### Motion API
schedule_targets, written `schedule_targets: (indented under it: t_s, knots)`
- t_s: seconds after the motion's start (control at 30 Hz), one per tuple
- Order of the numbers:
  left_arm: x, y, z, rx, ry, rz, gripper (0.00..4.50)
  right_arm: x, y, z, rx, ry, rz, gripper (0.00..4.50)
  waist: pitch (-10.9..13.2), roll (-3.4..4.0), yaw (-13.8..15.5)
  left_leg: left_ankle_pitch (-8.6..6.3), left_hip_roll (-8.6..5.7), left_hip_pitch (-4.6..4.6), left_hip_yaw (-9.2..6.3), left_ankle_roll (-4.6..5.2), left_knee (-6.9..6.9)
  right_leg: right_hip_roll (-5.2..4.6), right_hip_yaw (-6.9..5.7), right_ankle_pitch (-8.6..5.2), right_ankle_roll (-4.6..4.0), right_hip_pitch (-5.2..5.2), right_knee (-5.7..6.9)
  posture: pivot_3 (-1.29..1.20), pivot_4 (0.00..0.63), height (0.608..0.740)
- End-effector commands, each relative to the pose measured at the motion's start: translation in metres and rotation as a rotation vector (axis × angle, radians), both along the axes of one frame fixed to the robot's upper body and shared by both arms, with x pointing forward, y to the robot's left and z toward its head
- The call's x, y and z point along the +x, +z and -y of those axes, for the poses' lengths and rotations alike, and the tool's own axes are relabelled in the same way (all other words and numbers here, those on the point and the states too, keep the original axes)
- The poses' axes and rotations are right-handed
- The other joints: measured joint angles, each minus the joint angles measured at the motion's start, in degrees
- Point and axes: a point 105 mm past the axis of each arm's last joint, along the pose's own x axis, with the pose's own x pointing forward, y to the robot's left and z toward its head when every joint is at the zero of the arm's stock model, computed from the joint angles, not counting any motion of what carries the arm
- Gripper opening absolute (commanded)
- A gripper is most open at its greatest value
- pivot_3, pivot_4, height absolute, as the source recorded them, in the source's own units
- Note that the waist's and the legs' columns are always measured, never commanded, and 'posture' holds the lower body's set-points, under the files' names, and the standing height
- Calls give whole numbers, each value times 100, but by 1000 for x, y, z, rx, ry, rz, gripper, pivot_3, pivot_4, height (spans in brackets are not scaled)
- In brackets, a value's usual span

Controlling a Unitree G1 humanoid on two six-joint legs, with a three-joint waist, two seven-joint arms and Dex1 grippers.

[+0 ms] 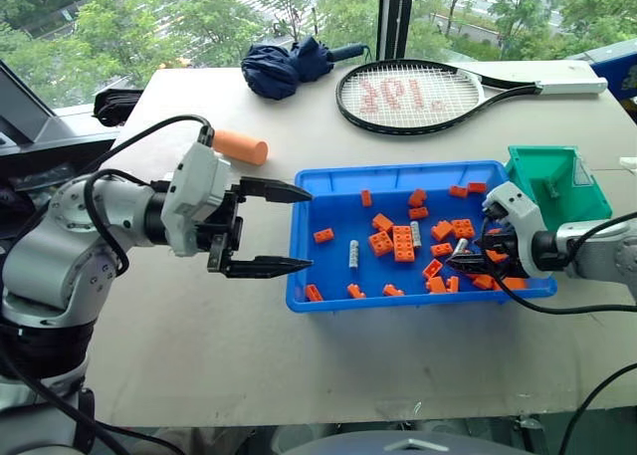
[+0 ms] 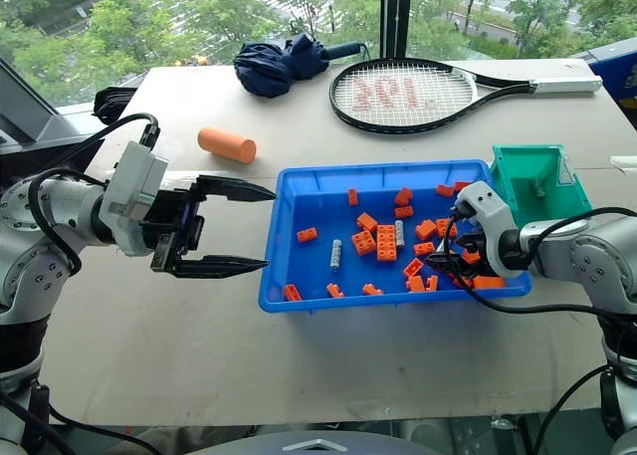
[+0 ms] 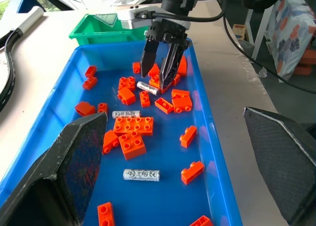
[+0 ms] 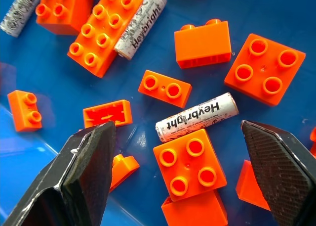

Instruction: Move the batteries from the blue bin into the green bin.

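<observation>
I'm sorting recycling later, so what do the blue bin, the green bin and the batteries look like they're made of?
The blue bin looks like glossy moulded plastic, judging by its smooth sheen and rolled rim. The green bin also seems to be plastic, with thin slanted walls. The batteries look metal-cased under a printed silver-white wrapper, though the casing itself is hidden.

Batteries (image 1: 352,254) in blue bin (image 1: 309,188), green bin (image 1: 582,191) right.

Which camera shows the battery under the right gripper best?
The right wrist view: the battery lies large between open fingers, its label readable. The left wrist view shows it small beside the right gripper; the eye views barely show it.
</observation>
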Motion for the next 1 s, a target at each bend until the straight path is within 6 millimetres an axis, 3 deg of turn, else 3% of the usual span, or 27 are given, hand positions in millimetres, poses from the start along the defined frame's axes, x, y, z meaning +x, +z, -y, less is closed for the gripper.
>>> schedule_targets:
  t_s: [0.03, 0.27, 0.5, 0.6, 0.77, 0.83, 1.0]
  knots:
    - [-5, 7, 2, 7, -11, 43, 4500, 4, 4, -9, 17, 21, 21, 4073, 0, 0, -3, 0, 0, 0, 0, 0, 0, 0, 0, 0, 0, 0, -1, 0, 150, 740]
    - [-3, 8, 1, 8, 1, 59, 4500, 14, -1, -22, 9, 47, 34, 4073, -1, -1, -13, 1, 0, 1, 0, -1, 1, 1, 0, 0, 0, 0, 1, 0, 150, 740]
    - [-3, 7, 0, 9, 17, 65, 4500, 17, -6, -15, -89, 73, 74, 4073, -1, -2, -9, 1, 0, 1, -1, -1, 1, 1, -1, 0, 0, 0, 0, 0, 150, 740]
    - [-2, 6, 1, 8, 17, 65, 4500, 17, -8, -10, -120, 80, 86, 3290, -1, -2, -6, 1, 0, 1, 0, -1, 2, 1, -1, 0, 0, 1, 0, 0, 150, 740]
    - [-1, 6, 2, 10, 11, 66, 4500, 16, -10, -5, -139, 76, 87, 809, -1, -2, -3, 0, 0, 1, -1, -1, 2, 1, -1, 0, 0, 1, 0, 0, 150, 740]
    - [-1, 5, 3, 11, 6, 66, 4500, 15, -11, -4, -146, 80, 87, 31, -1, -2, 2, 0, 0, 1, -1, -1, 2, 0, -1, 0, 0, 0, 0, 0, 150, 740]
    - [0, 6, 3, 14, 1, 67, 4500, 11, -15, -5, -159, 95, 82, 31, -1, -2, 14, 0, -1, 0, -3, -1, 2, 0, -3, 0, 0, 1, -1, 0, 150, 740]
